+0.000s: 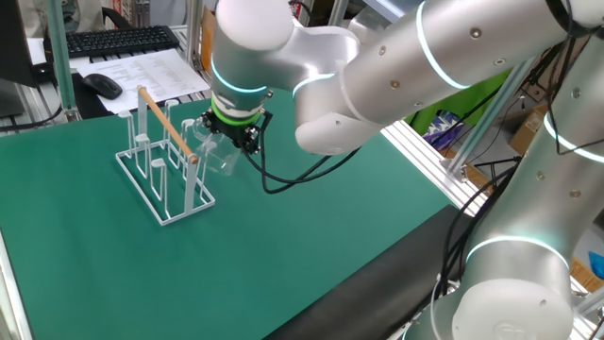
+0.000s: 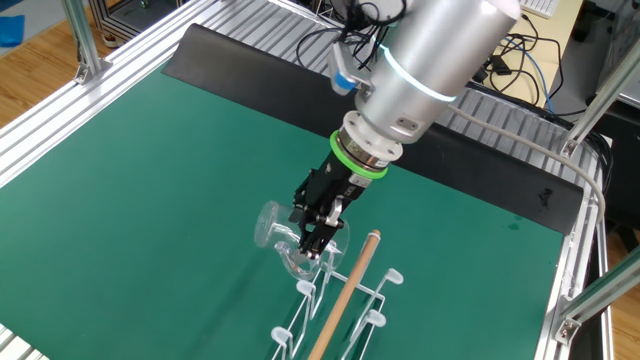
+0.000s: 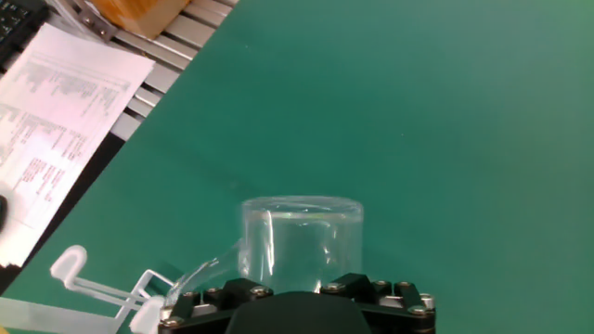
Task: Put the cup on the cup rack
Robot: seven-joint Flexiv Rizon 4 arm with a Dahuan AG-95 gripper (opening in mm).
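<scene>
Green mat [image 1: 283, 255] covers pretty much the whole table, so everything stands out nicely against it.

Going left to right in one fixed view: a black keyboard [image 1: 118, 40] sits up in the far left corner off the mat. A dark mouse [image 1: 102, 85] and a printed sheet of paper [image 1: 151, 71] are just beside it.

Next is the cup rack [image 1: 165, 161], white wire, standing on the mat with its wooden rod [image 1: 168, 127] running along the top. Right at its near end is the cup [image 1: 215, 153]. It's clear glass, tipped over at an angle, up around peg height rather than down on the mat. I honestly can't tell if it's sitting on a peg or just beside one.

The gripper [image 1: 236, 140] is right on top of the cup, pointing steeply down, with the big white arm [image 1: 396, 66] filling the right side.

The other fixed view shows the same thing from the opposite side. The cup [image 2: 280, 235] is tilted with its base towards the left. The black gripper [image 2: 315, 235] is right against it, and the cup rack [image 2: 340, 300] is just below.

In the hand view the paper [image 3: 65, 121] is at the left and a bit of the cup rack [image 3: 93, 278] pokes in at bottom left. The cup [image 3: 302, 232] sits at the bottom centre, tight against the gripper [image 3: 297, 311].

The fingers flank the glass, but I can't tell if they're clamping it or standing loose.
</scene>
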